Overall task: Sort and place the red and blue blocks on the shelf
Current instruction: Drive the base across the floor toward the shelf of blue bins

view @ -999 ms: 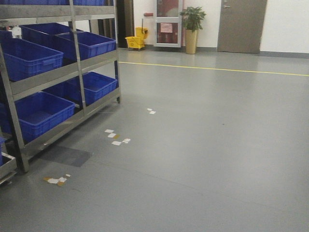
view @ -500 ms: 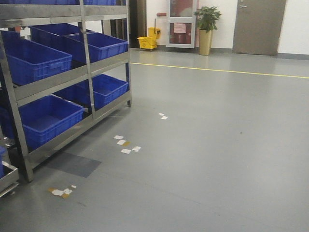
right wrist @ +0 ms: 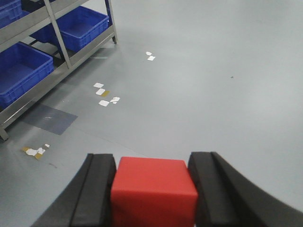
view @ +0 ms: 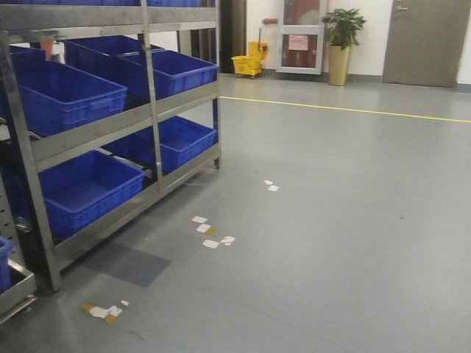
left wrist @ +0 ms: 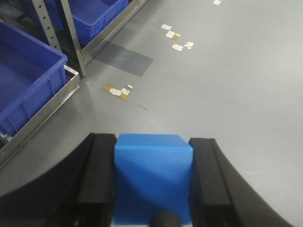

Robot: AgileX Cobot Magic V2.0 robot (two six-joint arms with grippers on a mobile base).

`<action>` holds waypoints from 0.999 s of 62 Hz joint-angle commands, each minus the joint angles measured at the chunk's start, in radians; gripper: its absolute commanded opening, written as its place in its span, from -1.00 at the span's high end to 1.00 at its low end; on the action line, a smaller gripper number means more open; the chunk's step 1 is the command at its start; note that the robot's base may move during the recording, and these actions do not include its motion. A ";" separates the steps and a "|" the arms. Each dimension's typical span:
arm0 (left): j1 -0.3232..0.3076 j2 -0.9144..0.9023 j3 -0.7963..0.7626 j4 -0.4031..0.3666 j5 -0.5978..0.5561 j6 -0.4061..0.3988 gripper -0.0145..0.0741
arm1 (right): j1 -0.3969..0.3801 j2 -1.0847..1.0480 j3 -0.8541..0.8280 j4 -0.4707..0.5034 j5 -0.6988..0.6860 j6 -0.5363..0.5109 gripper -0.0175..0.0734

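In the left wrist view a light blue block [left wrist: 154, 177] sits between the black fingers of my left gripper [left wrist: 154, 182], which is shut on it. The right wrist view shows a bright red block [right wrist: 154, 191] clamped in my right gripper [right wrist: 154, 194], also shut. Both blocks hang above the grey floor. The stainless-steel shelf [view: 110, 129] stands at the left of the front view, and its lower rails [left wrist: 71, 45] [right wrist: 57, 28] show in both wrist views, well ahead of the grippers. Neither gripper appears in the front view.
Large dark-blue bins [view: 70, 92] fill the shelf tiers. White and tan tape scraps [view: 210, 235] dot the floor beside a dark patch [view: 125, 263]. Far back are a yellow mop bucket [view: 250, 60], a potted plant [view: 340, 44] and a grey door [view: 425, 40].
The front view has swung left: the shelf, tape scraps and far wall have all shifted to the right and slightly down in the frame, and more of the shelf shows.
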 commanded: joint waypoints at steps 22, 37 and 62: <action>0.002 0.008 -0.034 0.005 -0.074 -0.005 0.39 | -0.007 0.001 -0.027 -0.011 -0.090 -0.009 0.50; 0.002 0.008 -0.034 0.005 -0.074 -0.005 0.39 | -0.007 0.001 -0.027 -0.011 -0.090 -0.009 0.50; 0.002 0.008 -0.034 0.005 -0.074 -0.005 0.39 | -0.007 0.001 -0.027 -0.011 -0.090 -0.009 0.50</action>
